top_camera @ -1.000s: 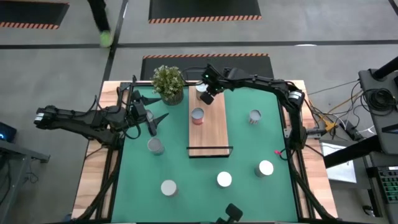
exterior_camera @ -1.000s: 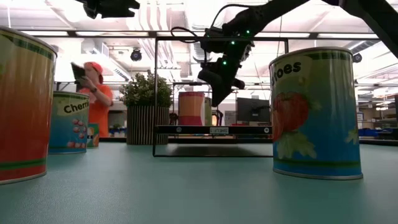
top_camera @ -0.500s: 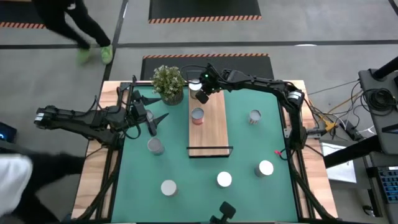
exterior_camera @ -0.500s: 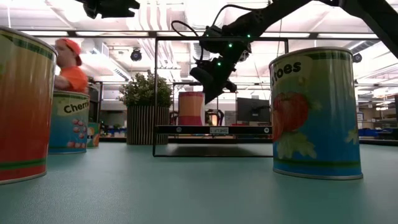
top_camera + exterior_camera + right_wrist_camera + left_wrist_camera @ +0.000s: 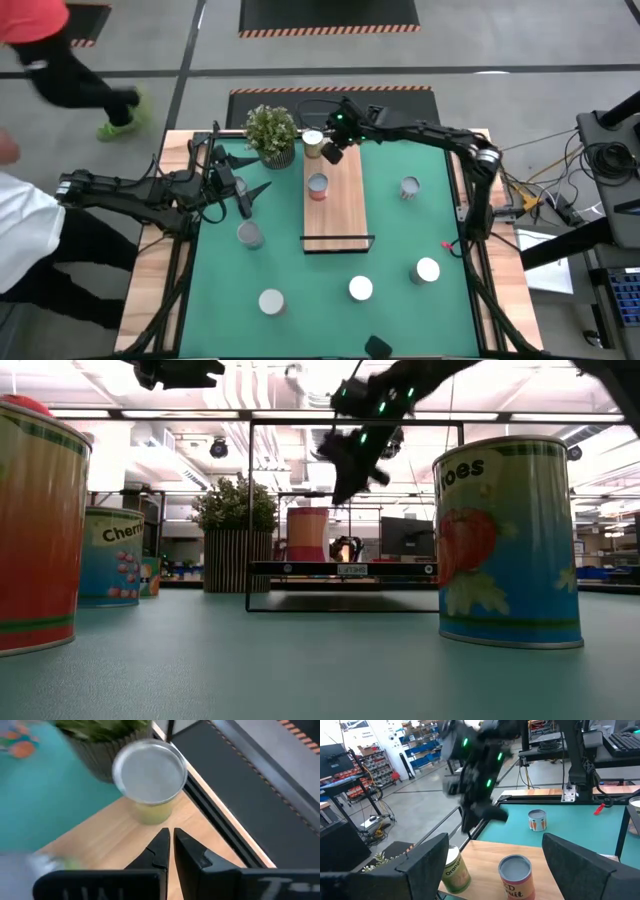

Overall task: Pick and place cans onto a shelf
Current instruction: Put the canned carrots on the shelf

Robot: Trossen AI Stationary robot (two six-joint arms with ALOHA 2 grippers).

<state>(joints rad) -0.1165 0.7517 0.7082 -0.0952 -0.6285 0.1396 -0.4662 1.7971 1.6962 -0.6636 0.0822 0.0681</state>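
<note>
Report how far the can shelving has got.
Done: two cans stand on the shelf, a gold can at its far end and a red can mid-board. In hand: nothing; the right gripper is shut and empty beside the gold can, the left gripper open. Left: six cans on the mat.

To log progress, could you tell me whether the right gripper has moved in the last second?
Yes: the right gripper has risen above the shelf, shut and empty, away from the can.
</note>
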